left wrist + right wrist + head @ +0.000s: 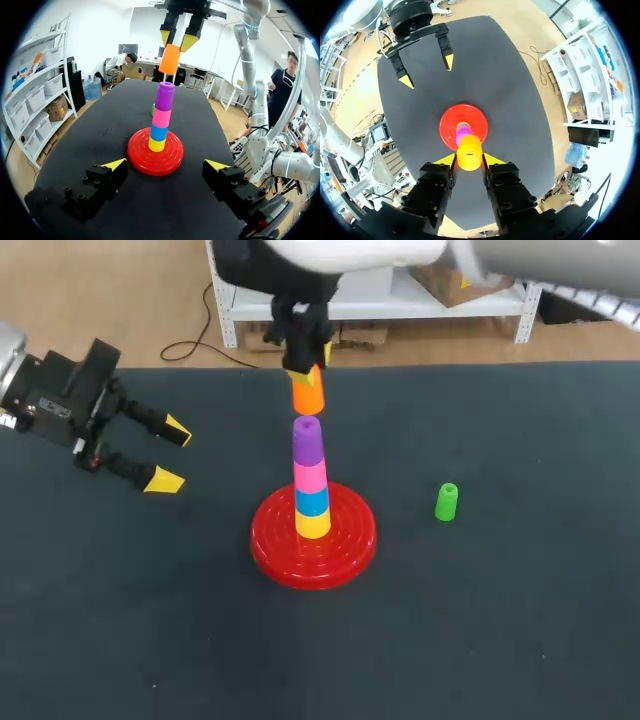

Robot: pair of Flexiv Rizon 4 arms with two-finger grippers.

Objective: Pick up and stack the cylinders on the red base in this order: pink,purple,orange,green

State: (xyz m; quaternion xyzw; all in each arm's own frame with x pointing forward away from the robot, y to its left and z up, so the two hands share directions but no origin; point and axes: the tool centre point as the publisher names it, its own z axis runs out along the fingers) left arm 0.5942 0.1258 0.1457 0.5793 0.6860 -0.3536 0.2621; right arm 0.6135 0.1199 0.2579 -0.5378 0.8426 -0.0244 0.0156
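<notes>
right claw [179,40] pinches the orange plastic cylinder [169,59] just above the purple cylinder [165,96]; next, lower it squarely. left claw [172,455] gapes, empty.

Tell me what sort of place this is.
Probably a robot test bench: a dark table, the left gripper open, the right gripper holding an orange cylinder above a toy stack on a red base.
</notes>
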